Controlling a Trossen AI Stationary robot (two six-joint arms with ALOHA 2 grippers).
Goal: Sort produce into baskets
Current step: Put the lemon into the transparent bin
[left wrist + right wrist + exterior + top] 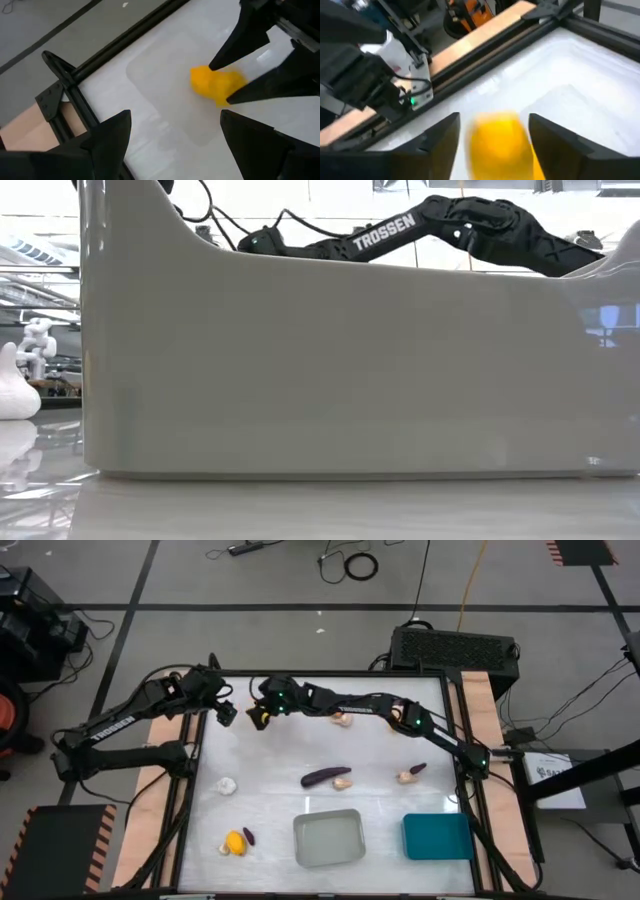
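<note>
Two grippers: both are being shown at the far left corner of the white table (270,790), well away from the grey translucent rectangular bin (328,839) at the near edge.
Right gripper (258,716): an orange-yellow rounded toy piece (497,145) is being released from between its dark fingers, which are opening at the piece's two sides.
Same piece, location: it is being released over a faint clear rectangular bin (155,90) in the far left corner, diagonally across the table from the grey bin; whether it is touching the clear bin's floor cannot be told.
Left gripper (226,712): it is being kept just beside the right gripper, its jaws apart and empty.
Other produce: a dark purple elongated eggplant (320,777) with a pale cream bulb (343,782) touching it is lying just beyond the grey bin; another orange-yellow piece (235,841) is lying left of it.
Solid teal bin (437,836): it is standing right of the grey bin.
Handling, as judged: the piece is probably light, stiff and smooth, so slipping is being risked; the widest rounded middle is being suggested as the best hold.
Low view: it is being filled almost wholly by the grey bin's wall.
</note>
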